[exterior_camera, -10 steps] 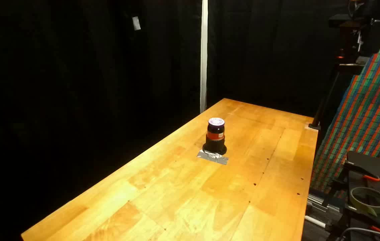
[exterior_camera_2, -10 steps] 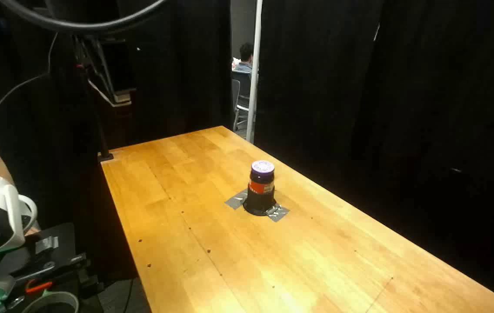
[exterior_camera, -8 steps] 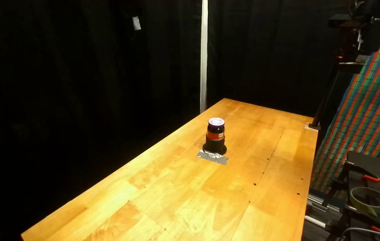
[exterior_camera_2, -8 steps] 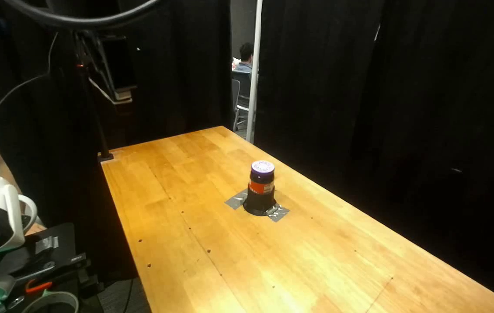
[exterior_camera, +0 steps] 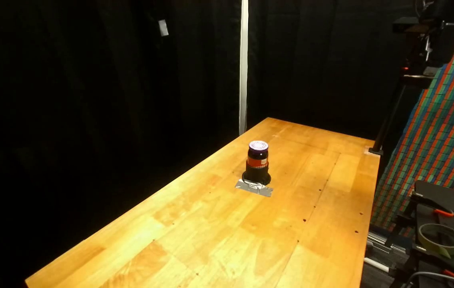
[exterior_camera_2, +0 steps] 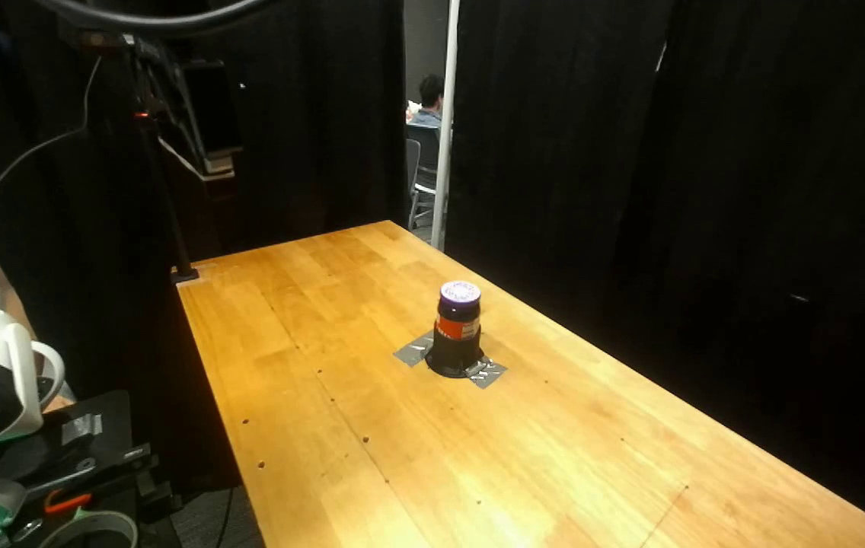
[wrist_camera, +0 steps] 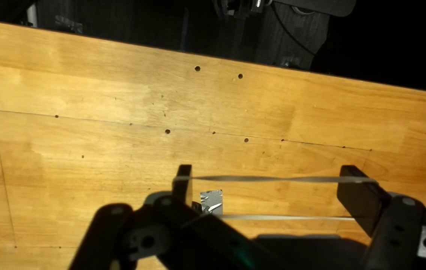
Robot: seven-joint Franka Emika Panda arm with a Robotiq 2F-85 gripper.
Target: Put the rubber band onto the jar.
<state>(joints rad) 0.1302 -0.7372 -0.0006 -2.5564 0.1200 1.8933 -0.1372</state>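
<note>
Black gripper (wrist_camera: 271,193) is holding its jaws wide apart, w/ pale rubber band (wrist_camera: 250,179) looping round both (prob. light, springy, slip-prone, best held at both ends), & stiff-looking jar (exterior_camera_2: 459,316) is standing on the table off to one side, prob. masked by one jaw.

1. Jar (exterior_camera_2: 459,310), shown in both exterior views: bears print, but no word or number can be read.
2. Lid (exterior_camera_2: 461,291), on top of the jar: purplish print on a pale face, too small to make out.
3. Label (exterior_camera: 255,163), orange-red, on the jar's side: pale lettering along its lower edge, too blurred to read.
</note>
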